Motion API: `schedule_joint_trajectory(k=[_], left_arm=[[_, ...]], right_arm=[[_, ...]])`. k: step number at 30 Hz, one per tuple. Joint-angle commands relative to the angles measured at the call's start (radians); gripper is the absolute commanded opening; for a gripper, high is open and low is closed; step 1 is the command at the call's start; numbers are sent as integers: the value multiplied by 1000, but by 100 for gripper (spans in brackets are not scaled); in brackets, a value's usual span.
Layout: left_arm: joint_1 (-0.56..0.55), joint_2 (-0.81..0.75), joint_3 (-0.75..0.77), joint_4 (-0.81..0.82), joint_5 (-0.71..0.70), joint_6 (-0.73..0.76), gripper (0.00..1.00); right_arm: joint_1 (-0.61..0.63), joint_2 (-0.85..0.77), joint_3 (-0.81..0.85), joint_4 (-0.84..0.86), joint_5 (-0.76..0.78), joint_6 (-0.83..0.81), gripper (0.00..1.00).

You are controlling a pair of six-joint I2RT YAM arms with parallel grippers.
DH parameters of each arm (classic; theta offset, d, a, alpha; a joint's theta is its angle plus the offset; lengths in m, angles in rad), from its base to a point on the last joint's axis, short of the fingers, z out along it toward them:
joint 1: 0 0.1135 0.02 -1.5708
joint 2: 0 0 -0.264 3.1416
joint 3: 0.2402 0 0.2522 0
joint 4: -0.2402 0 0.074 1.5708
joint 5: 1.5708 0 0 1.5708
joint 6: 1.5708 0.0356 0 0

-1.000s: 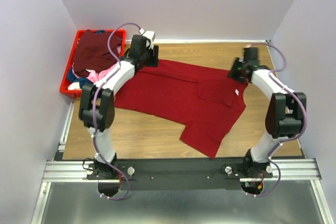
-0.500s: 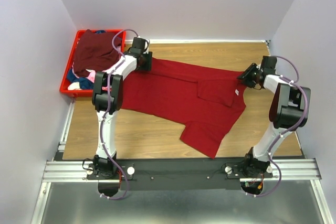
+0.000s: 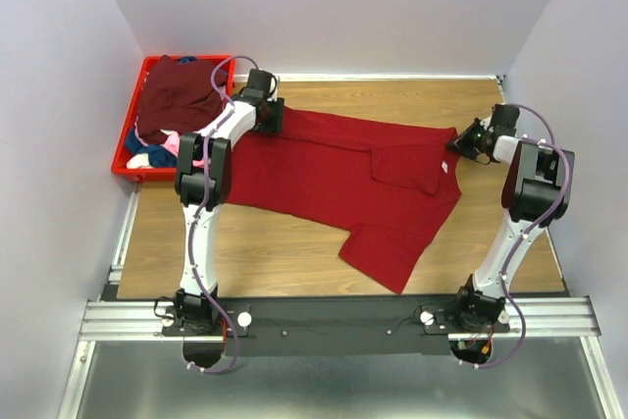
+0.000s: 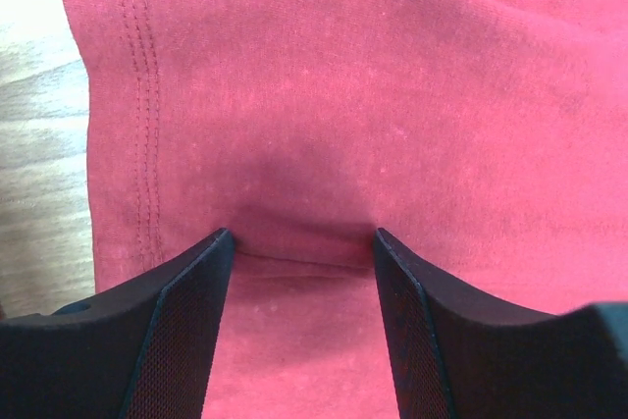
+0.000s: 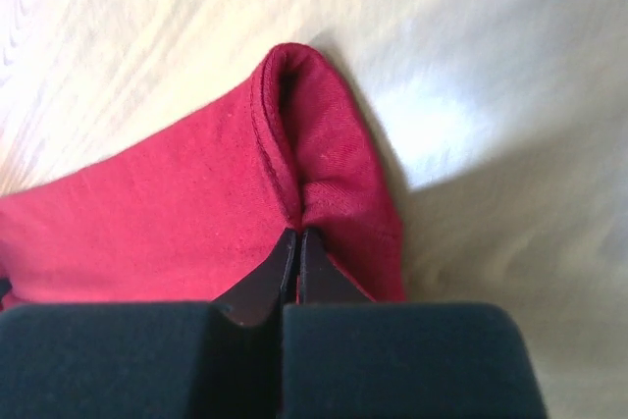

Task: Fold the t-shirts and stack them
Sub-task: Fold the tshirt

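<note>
A bright red t-shirt point(image 3: 334, 179) lies spread on the wooden table, with one part folded over near its right side. My left gripper point(image 3: 267, 117) is at the shirt's far left corner. In the left wrist view it point(image 4: 302, 242) is open, its tips pressed down on the red cloth point(image 4: 324, 95) with a low ridge of cloth between them. My right gripper point(image 3: 463, 141) is at the shirt's far right edge. In the right wrist view it point(image 5: 297, 235) is shut on a fold of the hem point(image 5: 324, 154).
A red plastic crate point(image 3: 126, 156) stands at the far left by the wall, holding a dark maroon shirt point(image 3: 177, 95) over pink point(image 3: 183, 141) and blue point(image 3: 137, 141) cloth. Bare wood point(image 3: 265, 247) lies in front of the shirt. Walls close the left, back and right.
My right gripper has moved right toward the wall with the shirt's edge in it. My left arm has straightened, and its gripper has settled onto the far left corner.
</note>
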Motion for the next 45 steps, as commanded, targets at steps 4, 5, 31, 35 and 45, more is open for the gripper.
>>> schedule_joint_trajectory(k=[4, 5, 31, 35, 45], left_arm=[[4, 62, 53, -58, 119, -40, 67], [4, 62, 56, -57, 153, -50, 67], [-80, -802, -706, 149, -41, -82, 74], [-103, -989, -900, 118, 0, -85, 78], [-223, -910, -902, 25, -186, -152, 92]], right_arm=[[-53, 160, 191, -38, 2, -114, 1], [-54, 189, 230, -49, 2, -120, 1], [-56, -103, 388, -297, 220, -176, 53], [-8, -315, 163, -330, 260, -195, 53], [211, -660, -244, -386, 372, -196, 53]])
